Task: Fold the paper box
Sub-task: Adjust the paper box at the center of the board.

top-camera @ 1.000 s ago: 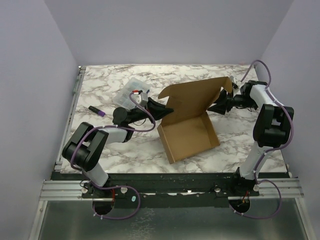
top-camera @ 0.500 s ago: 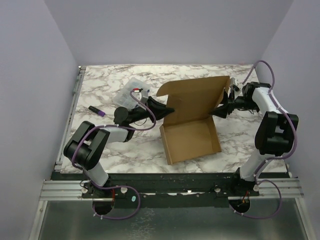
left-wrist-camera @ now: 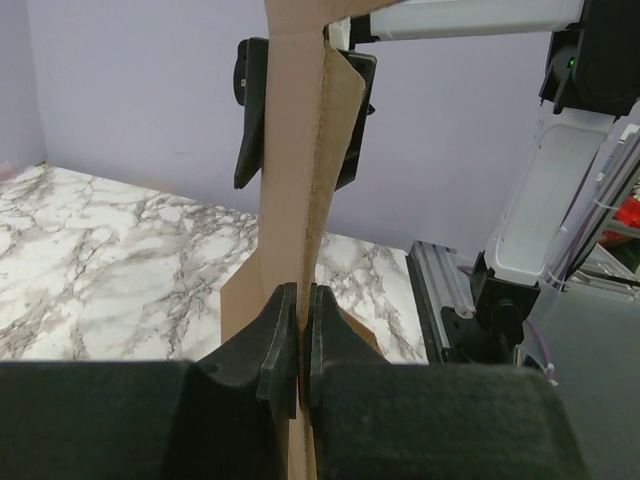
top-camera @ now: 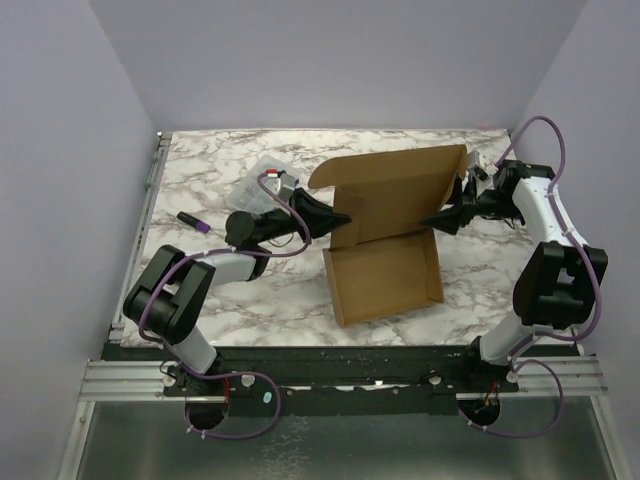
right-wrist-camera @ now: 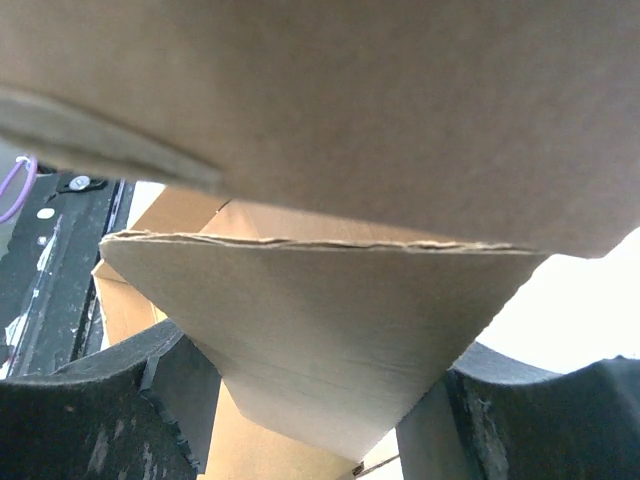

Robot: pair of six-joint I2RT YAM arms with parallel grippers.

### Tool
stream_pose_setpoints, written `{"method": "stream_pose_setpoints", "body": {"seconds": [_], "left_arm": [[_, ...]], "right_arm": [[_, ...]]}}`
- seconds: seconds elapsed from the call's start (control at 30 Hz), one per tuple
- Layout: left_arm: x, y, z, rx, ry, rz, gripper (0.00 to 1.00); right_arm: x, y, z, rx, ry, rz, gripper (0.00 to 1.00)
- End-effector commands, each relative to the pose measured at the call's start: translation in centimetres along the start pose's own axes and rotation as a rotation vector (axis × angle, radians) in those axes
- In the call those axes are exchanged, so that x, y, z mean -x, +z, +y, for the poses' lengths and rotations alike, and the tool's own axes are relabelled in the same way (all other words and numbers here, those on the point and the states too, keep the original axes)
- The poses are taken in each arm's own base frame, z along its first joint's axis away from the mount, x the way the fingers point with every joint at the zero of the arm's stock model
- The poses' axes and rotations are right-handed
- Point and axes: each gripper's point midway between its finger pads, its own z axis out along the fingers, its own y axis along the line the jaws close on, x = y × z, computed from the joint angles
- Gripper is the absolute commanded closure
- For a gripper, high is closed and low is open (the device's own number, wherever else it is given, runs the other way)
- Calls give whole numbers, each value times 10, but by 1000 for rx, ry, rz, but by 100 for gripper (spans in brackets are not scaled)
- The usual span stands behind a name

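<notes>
The paper box (top-camera: 385,235) lid has risen; left end effector (left-wrist-camera: 300,340) clamps its edge, right end effector (top-camera: 432,222) straddles it, grip unclear.

Plain brown paper box (top-camera: 385,275), half-folded, sits right of centre on the counter (top-camera: 250,290). The shallow tray lies flat and open, with the big lid panel standing up behind it, leaning slightly.

You're in a robot lab cell; plain lilac walls (top-camera: 60,150) box in the marble-patterned surface (top-camera: 280,300); an aluminium rail (top-camera: 120,380) along the frame's bottom carries the left arm (top-camera: 175,295) and right arm (top-camera: 555,285).
</notes>
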Motion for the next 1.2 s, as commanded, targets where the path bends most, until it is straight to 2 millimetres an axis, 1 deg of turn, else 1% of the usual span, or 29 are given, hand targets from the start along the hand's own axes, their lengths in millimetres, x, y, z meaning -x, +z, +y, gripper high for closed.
{"method": "stream_pose_setpoints", "body": {"seconds": [0.0, 0.03, 0.1, 0.13, 0.23, 0.27, 0.3, 0.43, 0.5, 0.6, 0.7, 0.77, 0.87, 0.93, 0.97, 1.03, 1.07, 1.1, 1.13, 1.17], "left_arm": [[32, 15, -36, -193, 181, -108, 100], [32, 17, -36, -198, 180, -107, 100], [33, 19, -36, -206, 179, -107, 100], [33, 20, -35, -207, 178, -107, 100], [34, 20, -32, -200, 186, -109, 100], [34, 19, -30, -194, 188, -110, 100], [33, 18, -27, -186, 190, -109, 100], [36, 10, -19, -158, 202, -108, 100], [37, 6, -16, -148, 209, -104, 100], [38, -1, -9, -124, 220, -101, 100], [44, -7, -3, -100, 240, -106, 100], [45, -12, 0, -89, 251, -103, 100], [45, -23, 13, -45, 261, -97, 100], [46, -28, 21, -23, 268, -94, 100], [46, -30, 23, -17, 271, -92, 100], [47, -32, 25, -14, 279, -91, 100], [48, -31, 24, -19, 285, -90, 100], [50, -31, 24, -19, 289, -92, 100], [51, -31, 23, -22, 293, -92, 100], [52, -31, 22, -26, 297, -92, 100]], "right_arm": [[55, 20, 10, 42, -15, -251, 68], [56, 23, 12, 51, -23, -249, 65], [59, 25, 14, 59, -43, -256, 46], [60, 26, 14, 60, -44, -260, 42], [58, 25, 11, 62, -40, -228, 23], [54, 22, 8, 53, -39, -205, 7], [49, 19, 3, 42, -23, -191, 1], [21, 0, -19, -12, 49, -96, 0], [15, -7, -24, -33, 46, -68, 0], [7, -11, -27, -35, 21, 6, 0], [0, -18, -31, -58, -3, 71, 0], [7, -22, -29, -72, -56, 89, 0], [26, -24, -19, -79, -126, 118, 0], [33, -27, -13, -92, -147, 151, 0], [33, -29, -12, -106, -154, 175, 0], [28, -35, -12, -157, -145, 234, 0], [25, -40, -15, -200, -147, 259, 0], [23, -47, -23, -264, -147, 283, 0], [30, -57, -41, -359, -205, 300, 0], [35, -68, -54, -463, -212, 309, 0]]}}
